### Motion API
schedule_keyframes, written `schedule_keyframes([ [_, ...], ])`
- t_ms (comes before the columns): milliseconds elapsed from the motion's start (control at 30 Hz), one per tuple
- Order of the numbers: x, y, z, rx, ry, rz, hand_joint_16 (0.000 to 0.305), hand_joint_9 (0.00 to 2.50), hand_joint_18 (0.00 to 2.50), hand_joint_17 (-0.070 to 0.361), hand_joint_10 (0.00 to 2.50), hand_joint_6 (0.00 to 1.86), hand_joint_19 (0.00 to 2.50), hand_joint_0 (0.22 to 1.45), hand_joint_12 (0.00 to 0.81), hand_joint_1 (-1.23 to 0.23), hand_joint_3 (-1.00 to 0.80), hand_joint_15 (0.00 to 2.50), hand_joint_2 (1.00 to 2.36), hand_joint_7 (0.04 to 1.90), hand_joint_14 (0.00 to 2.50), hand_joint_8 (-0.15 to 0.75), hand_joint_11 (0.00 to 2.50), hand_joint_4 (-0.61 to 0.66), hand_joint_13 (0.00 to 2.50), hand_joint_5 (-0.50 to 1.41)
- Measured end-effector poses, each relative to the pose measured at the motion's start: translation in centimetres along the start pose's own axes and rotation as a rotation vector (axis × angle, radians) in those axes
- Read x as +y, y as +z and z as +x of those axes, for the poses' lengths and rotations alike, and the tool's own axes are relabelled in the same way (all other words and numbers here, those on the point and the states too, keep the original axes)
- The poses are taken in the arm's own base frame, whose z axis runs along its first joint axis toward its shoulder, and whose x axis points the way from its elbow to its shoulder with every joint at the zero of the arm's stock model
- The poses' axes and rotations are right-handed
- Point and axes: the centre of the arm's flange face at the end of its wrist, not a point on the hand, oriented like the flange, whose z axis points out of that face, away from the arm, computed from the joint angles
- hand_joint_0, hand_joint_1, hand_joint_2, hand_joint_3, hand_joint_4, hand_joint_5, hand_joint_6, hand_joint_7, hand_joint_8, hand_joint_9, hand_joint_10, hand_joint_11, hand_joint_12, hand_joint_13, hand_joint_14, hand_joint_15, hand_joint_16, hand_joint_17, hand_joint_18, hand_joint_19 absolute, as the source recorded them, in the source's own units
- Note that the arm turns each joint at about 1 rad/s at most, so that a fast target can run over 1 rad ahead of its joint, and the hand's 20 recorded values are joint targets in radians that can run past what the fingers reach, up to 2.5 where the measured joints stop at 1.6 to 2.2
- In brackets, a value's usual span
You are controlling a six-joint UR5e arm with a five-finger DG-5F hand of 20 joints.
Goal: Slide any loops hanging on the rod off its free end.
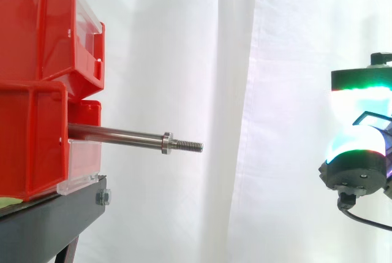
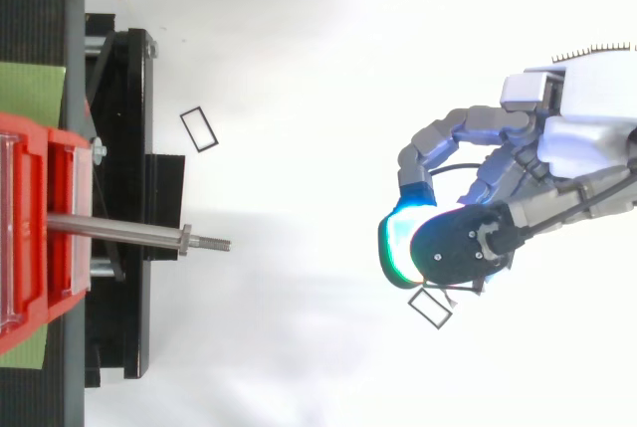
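A steel rod (image 1: 116,134) sticks out level from between the red bins (image 1: 30,146), pointing right. It ends in a collar nut and a short threaded tip (image 1: 190,146). I see nothing hanging on it. From above, the rod (image 2: 119,230) is bare along its whole visible length. My hand (image 2: 557,148) hovers well to the right of the tip, apart from the rod. Its fingers are curled in toward the thumb, the pads glow cyan and green, and no loop shows between them. In the side view the hand (image 1: 358,152) sits at the right edge, at about rod height.
The bins stand on a black stand (image 1: 49,220) at the left. Two small black-outlined rectangles lie on the white floor, one (image 2: 202,130) near the stand and one (image 2: 430,308) under the hand. A wide open gap separates the rod tip from the hand.
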Motion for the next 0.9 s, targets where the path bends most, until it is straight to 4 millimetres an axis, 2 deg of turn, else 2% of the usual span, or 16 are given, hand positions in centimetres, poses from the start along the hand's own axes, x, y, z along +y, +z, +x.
schedule_keyframes([
  [433,0.33,0.35,0.16,0.009,-0.03,-0.035,0.05,1.12,1.11,0.112,0.02,0.94,0.42,0.6,0.327,-0.71,-0.03,0.35,1.02,1.13,0.01,0.331,0.77,-0.07,1.14,-0.14],
  [667,0.71,0.74,0.38,0.023,-0.03,-0.074,0.049,1.08,1.08,0.111,0.02,0.94,0.42,0.61,0.333,-0.71,-0.05,0.34,1.02,1.13,0.01,0.33,0.67,-0.07,1.1,-0.14],
  [900,0.93,0.95,0.51,0.032,-0.026,-0.096,0.047,1.06,1.04,0.106,0.02,0.94,0.43,0.62,0.31,-0.73,-0.06,0.32,1.02,1.11,0.01,0.323,0.6,-0.08,1.07,-0.14],
])
